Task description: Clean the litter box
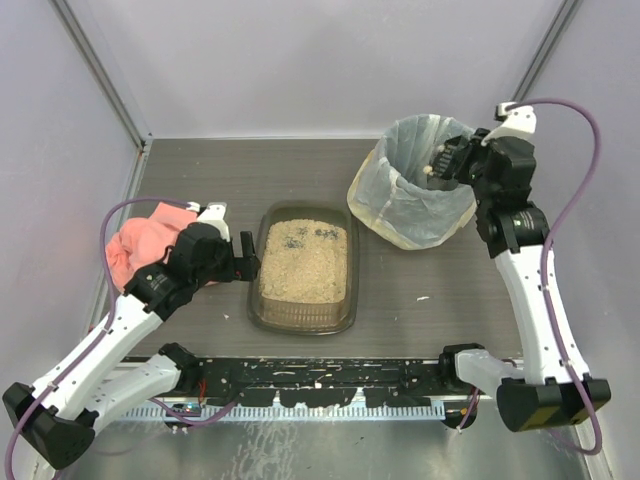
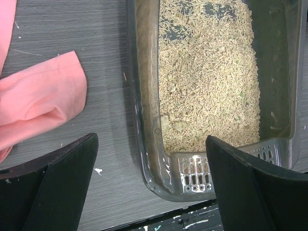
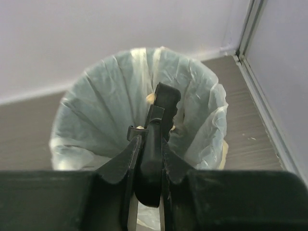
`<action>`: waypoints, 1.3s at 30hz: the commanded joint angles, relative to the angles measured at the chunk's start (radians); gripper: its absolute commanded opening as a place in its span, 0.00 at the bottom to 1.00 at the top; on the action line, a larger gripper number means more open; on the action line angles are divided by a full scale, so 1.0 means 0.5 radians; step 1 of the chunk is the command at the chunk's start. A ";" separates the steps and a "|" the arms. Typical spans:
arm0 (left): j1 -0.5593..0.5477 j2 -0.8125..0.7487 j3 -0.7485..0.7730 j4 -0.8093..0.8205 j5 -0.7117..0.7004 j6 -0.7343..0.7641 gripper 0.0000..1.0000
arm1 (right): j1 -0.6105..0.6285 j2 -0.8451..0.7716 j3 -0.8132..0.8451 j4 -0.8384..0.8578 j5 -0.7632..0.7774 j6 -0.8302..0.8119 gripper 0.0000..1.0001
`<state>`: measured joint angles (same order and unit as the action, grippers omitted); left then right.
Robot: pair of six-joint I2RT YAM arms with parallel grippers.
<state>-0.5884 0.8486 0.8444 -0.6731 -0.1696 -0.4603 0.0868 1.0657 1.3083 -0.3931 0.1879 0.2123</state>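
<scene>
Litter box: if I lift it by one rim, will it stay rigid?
Probably flexes some: the litter box wall looks like thin translucent plastic. Likely bottom-heavy, as granules cover most of its floor, so a one-sided lift may tilt it and shift them. Pushed, it should slide, not tip, being low and wide.

Top cam: high, behind arm bases, looks down & fwd over whole table (image 1: 200,165) to back wall, far off. Left wrist cam: close, nearly straight down past left gripper (image 2: 151,139), onto near-left corner of litter box (image 2: 144,120) & pink cloth (image 2: 38,106). Right wrist cam: close over bin (image 3: 91,110), tilted fwd along right gripper (image 3: 149,139) & scoop (image 3: 161,103) twd wall. Top shares box + cloth w/ left, bin w/ right; wrist views don't overlap
</scene>
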 commanded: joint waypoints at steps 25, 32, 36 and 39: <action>0.005 -0.015 -0.041 0.126 0.020 -0.037 0.96 | 0.687 -0.483 -0.182 0.530 0.379 -0.425 0.01; 0.005 -0.020 -0.052 0.119 0.020 -0.033 0.96 | 0.687 -0.725 -0.343 0.607 -0.118 -0.170 0.01; 0.005 -0.023 -0.058 0.115 0.024 -0.034 0.95 | 0.686 -0.718 -0.324 0.564 -0.636 -0.129 0.01; 0.006 -0.031 -0.061 0.116 0.029 -0.034 0.96 | 0.687 -0.651 -0.278 0.470 -0.968 -0.140 0.01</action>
<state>-0.5884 0.8486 0.8158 -0.6651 -0.1673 -0.4648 0.4290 0.7033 1.1336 -0.1673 0.0116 0.1120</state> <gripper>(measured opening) 0.955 0.225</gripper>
